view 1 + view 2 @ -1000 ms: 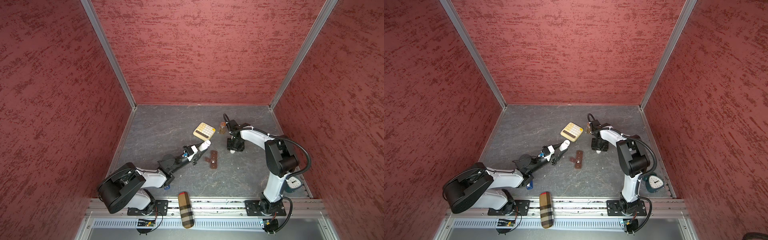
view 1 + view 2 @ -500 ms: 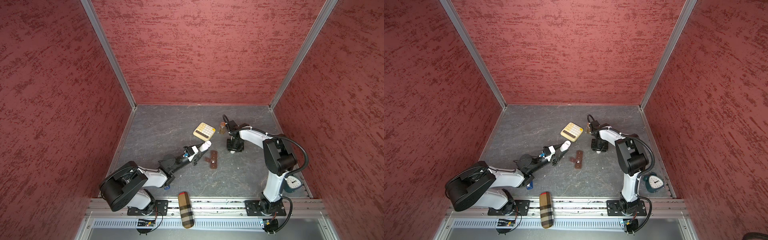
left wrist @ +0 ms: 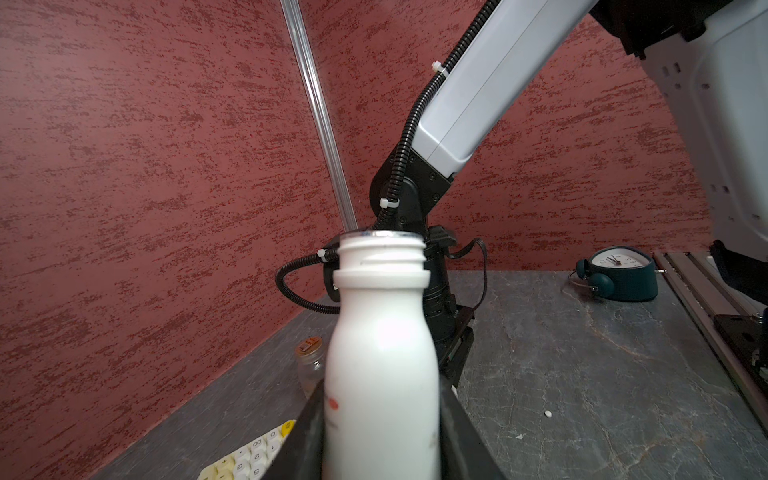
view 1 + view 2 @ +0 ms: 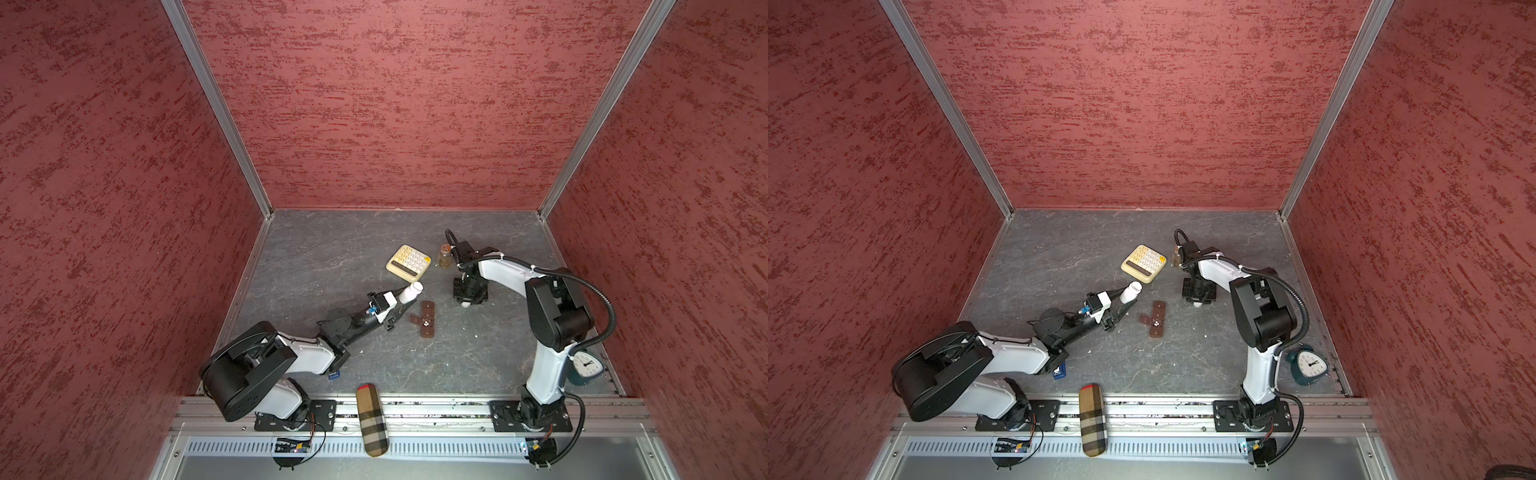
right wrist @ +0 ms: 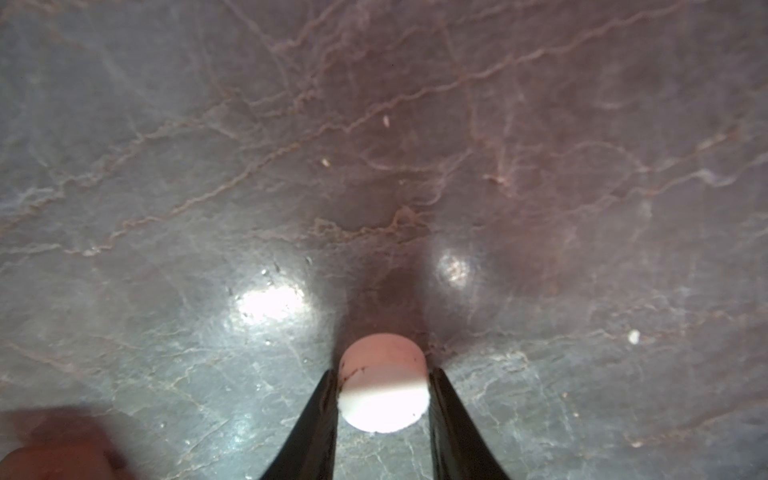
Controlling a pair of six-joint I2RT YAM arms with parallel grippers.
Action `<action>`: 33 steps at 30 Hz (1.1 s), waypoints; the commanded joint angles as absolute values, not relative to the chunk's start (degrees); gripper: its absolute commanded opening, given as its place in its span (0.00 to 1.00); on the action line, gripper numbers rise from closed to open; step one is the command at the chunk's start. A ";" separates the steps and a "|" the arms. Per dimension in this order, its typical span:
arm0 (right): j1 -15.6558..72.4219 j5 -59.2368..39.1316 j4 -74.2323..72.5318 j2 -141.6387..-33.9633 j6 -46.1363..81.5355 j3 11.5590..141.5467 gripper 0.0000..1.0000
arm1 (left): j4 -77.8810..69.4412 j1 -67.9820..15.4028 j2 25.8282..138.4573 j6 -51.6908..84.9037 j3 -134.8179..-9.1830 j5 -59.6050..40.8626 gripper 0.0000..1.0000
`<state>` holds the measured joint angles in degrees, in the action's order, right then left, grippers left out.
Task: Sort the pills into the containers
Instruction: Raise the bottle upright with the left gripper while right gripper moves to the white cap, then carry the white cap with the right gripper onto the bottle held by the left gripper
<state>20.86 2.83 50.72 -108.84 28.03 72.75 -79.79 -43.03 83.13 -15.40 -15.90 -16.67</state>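
Now narrowing right jaws onto white cap (image 5: 383,382) on table (image 5: 540,208), gripping open white bottle (image 3: 382,353) in left jaws, leaving pill (image 3: 547,414) unsorted.

place: robot lab test cell
landmark: aluminium rail (image 4: 436,411) along the front edge
enclosure: red textured walls (image 4: 395,104) on three sides beyond the rail, joined by aluminium corner posts (image 4: 216,112)
mounting: left arm (image 4: 307,357) and right arm (image 4: 548,374) bolted onto the rail
desk: grey stone-look desk (image 4: 332,257) just behind the rail
wiring: bare circuit board (image 4: 291,448) and loose cable (image 4: 579,428) in front of the rail
props: calculator (image 4: 408,260) and clock (image 4: 586,365) behind the rail, checked case (image 4: 371,419) across it
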 commanded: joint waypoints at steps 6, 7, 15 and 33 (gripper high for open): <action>21.11 0.83 58.49 -97.91 26.92 79.86 0.31 | -80.94 -42.51 88.05 -13.95 -19.51 -18.06 0.00; 21.12 0.24 59.91 -96.23 26.46 81.22 0.30 | -80.95 -42.54 89.04 -13.81 -20.25 -18.23 0.00; 21.01 -10.09 68.11 -85.14 20.12 93.46 0.30 | -80.94 -42.77 97.39 -12.48 -29.09 -20.77 0.00; 22.63 -29.35 69.99 -82.13 15.48 96.09 0.27 | -80.94 -42.99 105.12 -9.06 -36.74 -23.99 0.00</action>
